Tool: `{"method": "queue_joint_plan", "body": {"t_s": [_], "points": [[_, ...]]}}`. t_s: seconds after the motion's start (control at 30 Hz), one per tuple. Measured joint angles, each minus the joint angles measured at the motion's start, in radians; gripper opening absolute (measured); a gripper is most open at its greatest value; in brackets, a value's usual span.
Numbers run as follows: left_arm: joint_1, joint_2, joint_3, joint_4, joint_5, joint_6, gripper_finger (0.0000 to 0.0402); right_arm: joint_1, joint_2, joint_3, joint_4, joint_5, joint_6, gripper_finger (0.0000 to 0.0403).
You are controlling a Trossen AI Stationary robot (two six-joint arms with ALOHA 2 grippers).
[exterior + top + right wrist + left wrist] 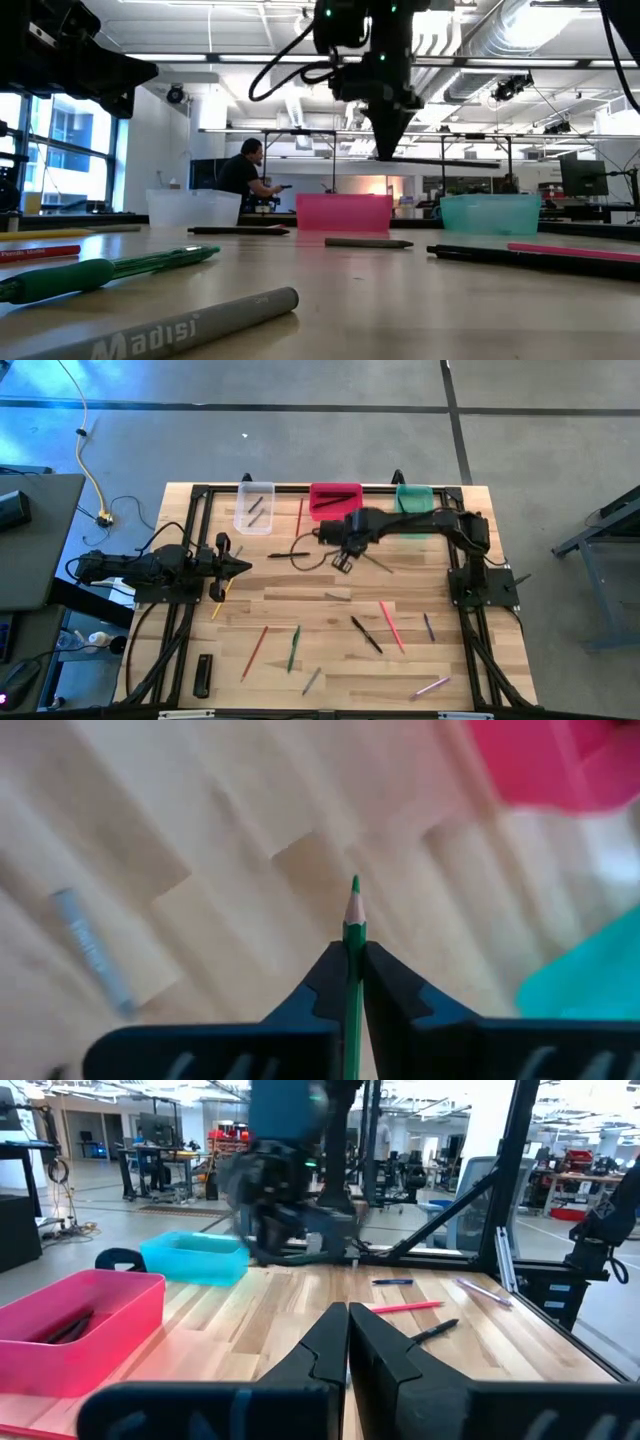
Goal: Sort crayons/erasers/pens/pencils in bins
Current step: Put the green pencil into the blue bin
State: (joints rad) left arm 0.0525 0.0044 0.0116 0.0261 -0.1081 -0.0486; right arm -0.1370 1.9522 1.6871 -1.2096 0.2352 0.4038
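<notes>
My right gripper [342, 560] hangs over the middle of the table, in front of the pink-red bin [335, 500], and is shut on a green pencil [353, 915]. In the low view it [385, 140] points down, well above the tabletop. The clear bin [254, 507] and the green bin [415, 500] stand on either side of the pink-red one along the far edge. My left gripper [243, 567] waits at the table's left, shut and empty; its closed fingers show in the left wrist view [348, 1345]. Several sticks lie loose on the table. My right gripper pinches the green pencil between its two fingers, just behind the sharpened end [353, 935]. The pencil lies level across the fingers, and its point [354, 885] sticks out to one side of the fingertips. The fingers point down at the table. The pencil is lifted clear of the wood.
Loose sticks lie on the near half: red [255, 652], green [294, 648], black [366, 634], pink [392, 625], purple [428, 626], grey [337, 597]. A black pen [288, 555] lies left of my right gripper. A flat black bar [203, 675] lies near left. A person stands in the room behind [240, 175].
</notes>
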Motion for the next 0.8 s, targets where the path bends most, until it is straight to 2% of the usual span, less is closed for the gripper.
{"method": "queue_joint_plan", "body": {"t_s": [0.2, 0.4, 0.8], "points": [[0.0, 0.0, 0.0, 0.0, 0.0, 0.0, 0.0003, -0.111, 0.0, 0.0, 0.013, -0.003, -0.17, 0.0001], [0.0, 0.0, 0.0, 0.0, 0.0, 0.0, 0.0003, -0.215, -0.033, 0.0, 0.041, -0.036, -0.265, 0.0001], [0.0, 0.0, 0.0, 0.0, 0.0, 0.0, 0.0003, -0.541, -0.091, 0.0, -0.034, -0.042, -0.258, 0.0001]]}}
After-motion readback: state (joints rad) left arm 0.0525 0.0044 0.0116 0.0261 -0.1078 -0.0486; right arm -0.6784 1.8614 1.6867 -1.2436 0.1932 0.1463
